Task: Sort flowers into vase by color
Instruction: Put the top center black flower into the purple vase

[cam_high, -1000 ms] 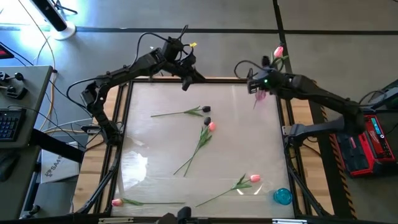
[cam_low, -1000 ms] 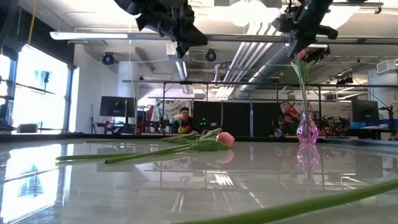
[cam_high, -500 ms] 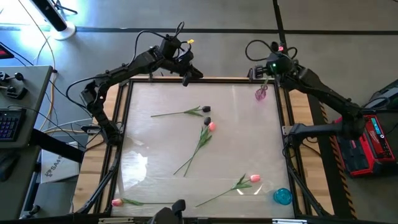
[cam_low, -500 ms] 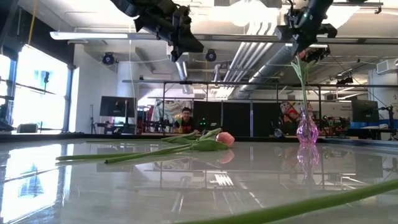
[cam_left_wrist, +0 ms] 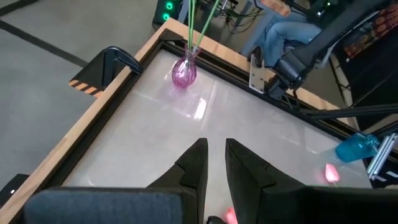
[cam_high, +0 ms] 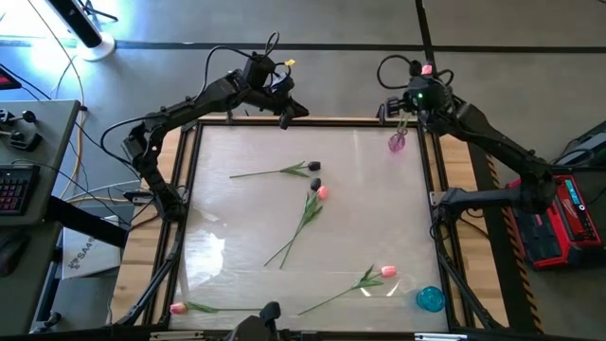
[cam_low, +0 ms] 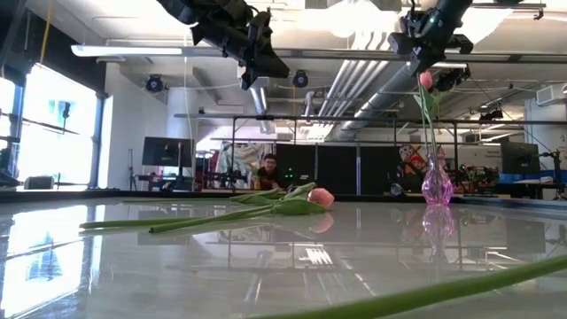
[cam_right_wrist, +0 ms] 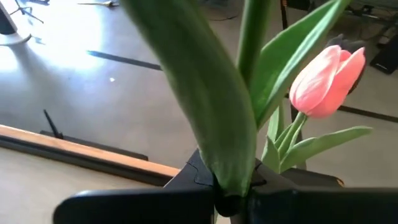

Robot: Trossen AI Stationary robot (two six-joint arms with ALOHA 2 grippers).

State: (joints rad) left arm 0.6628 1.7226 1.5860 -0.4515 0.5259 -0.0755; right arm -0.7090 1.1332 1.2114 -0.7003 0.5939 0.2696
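My right gripper (cam_high: pixel 418 96) hangs above the pink glass vase (cam_high: pixel 397 143) at the table's far right corner, shut on a green tulip stem. Two stems (cam_left_wrist: pixel 200 25) rise from the vase (cam_left_wrist: pixel 184 72). One pink head (cam_right_wrist: pixel 326 81) shows just beyond the fingers; the held stem's own head is out of view. My left gripper (cam_left_wrist: pixel 214 158) waits high over the far edge, fingers nearly together and holding nothing. Dark tulips (cam_high: pixel 284 171) and pink tulips (cam_high: pixel 308 213) lie flat on the table. My right gripper pinches a tulip's stem and broad leaf (cam_right_wrist: pixel 233 168) between its two fingers, well above the vase. The fingers lie across the stem, reaching toward the table's far edge. The stem (cam_low: pixel 431 133) stands nearly upright, and its lower end sits in the vase neck (cam_low: pixel 436 164).
A blue vase (cam_high: pixel 430 299) stands at the near right corner. Pink tulips lie near the near edge (cam_high: pixel 355 284) and at the near left corner (cam_high: pixel 204 307). A wooden rim (cam_high: pixel 312 120) frames the table. A person (cam_low: pixel 268 170) sits beyond the far edge.
My right gripper, still shut on the stem, has moved from over the vase toward the table's far right corner, uncovering the vase in the high view. The stem has followed with its foot still in the vase. My left gripper has drifted slightly toward the far edge.
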